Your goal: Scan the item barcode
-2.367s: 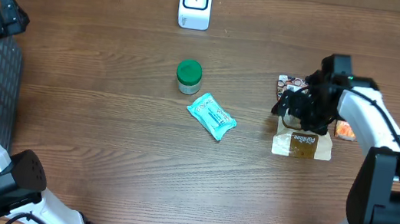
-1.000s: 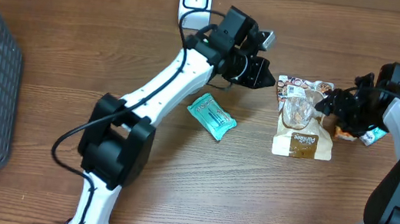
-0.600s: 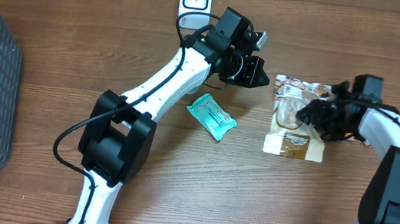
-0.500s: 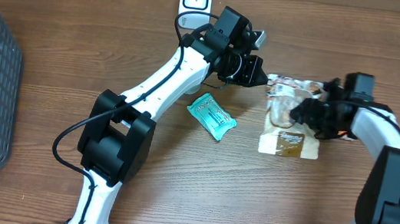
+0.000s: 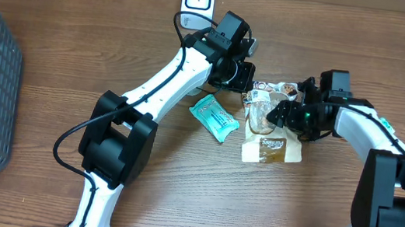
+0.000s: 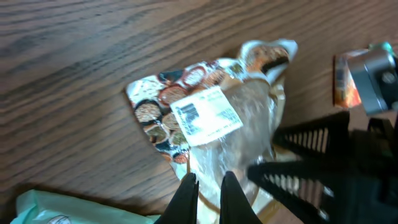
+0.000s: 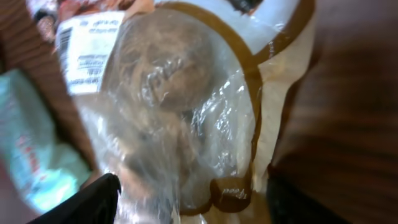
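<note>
- Nearest the table's front edge, the snack pouch (image 5: 270, 144) is seen lying flat on the table (image 5: 77, 50), right of centre. Its brown band is turned toward the front and its printed header toward the back.
- Just to its left a teal packet (image 5: 214, 118) is lying, close beside it; contact cannot be made out.
- The pouch is judged light and soft: thin crinkly film with a clear window over a lumpy baked piece. It is likely to be slippery, to buckle if lifted by 1 corner, and to hold contents that are easily crushed.
- A hold is best taken on a flat sealed edge, either the brown band or a side seam. That way the bulge is spared and the label is left uncovered.
- The right gripper (image 5: 279, 114) is set over the clear window with its 2 fingers spread wide, 1 on each side of the bulge. Whether the film is actually pinched cannot be told.
- The white barcode label (image 6: 205, 116) is stuck face up on the header, tilted, and is covered by neither arm.
- The left gripper (image 6: 208, 194) is held over the header end, its jaws closed together with nothing between them.
- Farthest back, the white scanner (image 5: 198, 3) is stood at the table's far edge, well apart from the pouch. It is judged that the label would have to be lifted and turned toward it.
</note>
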Robot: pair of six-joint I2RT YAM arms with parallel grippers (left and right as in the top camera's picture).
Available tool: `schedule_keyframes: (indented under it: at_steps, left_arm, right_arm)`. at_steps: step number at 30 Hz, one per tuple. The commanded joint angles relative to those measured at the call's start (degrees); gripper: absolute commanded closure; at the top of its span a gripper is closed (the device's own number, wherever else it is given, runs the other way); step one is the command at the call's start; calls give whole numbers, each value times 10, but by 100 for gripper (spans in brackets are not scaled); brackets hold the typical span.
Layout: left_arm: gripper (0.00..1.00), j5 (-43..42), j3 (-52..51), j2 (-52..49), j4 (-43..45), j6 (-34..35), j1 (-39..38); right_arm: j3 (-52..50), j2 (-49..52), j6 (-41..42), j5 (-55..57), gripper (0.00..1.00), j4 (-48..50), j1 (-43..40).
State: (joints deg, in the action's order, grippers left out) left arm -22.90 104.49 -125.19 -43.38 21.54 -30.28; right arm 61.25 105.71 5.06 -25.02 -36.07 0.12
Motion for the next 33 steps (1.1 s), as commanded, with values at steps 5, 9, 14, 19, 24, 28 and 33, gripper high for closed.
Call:
schedule_keyframes:
  at_steps: [5, 9, 14, 19, 24, 28, 33]
  left_arm:
    - [96, 23, -3, -42, 14, 43, -21]
    - [96, 26, -3, -59, 30, 41, -40]
    - [96, 26, -3, -75, 42, 43, -52]
    - [96, 25, -3, -86, 36, 45, -47]
    - [96, 25, -5, -86, 30, 49, -46]
    - [96, 25, -13, -86, 29, 75, -54]
    - [96, 24, -26, -86, 30, 96, -59]
  right_arm:
    - [64, -3, 10, -132, 20, -77, -43]
    - [95, -12, 4, -122, 20, -121, -51]
    - [95, -12, 5, -65, 20, -134, -51]
    - [83, -11, 5, -6, 20, -135, -51]
    - [63, -11, 5, -5, 20, -120, -51]
    - [54, -11, -1, -5, 20, -113, -51]
    - [45, -11, -7, -5, 21, -100, -51]
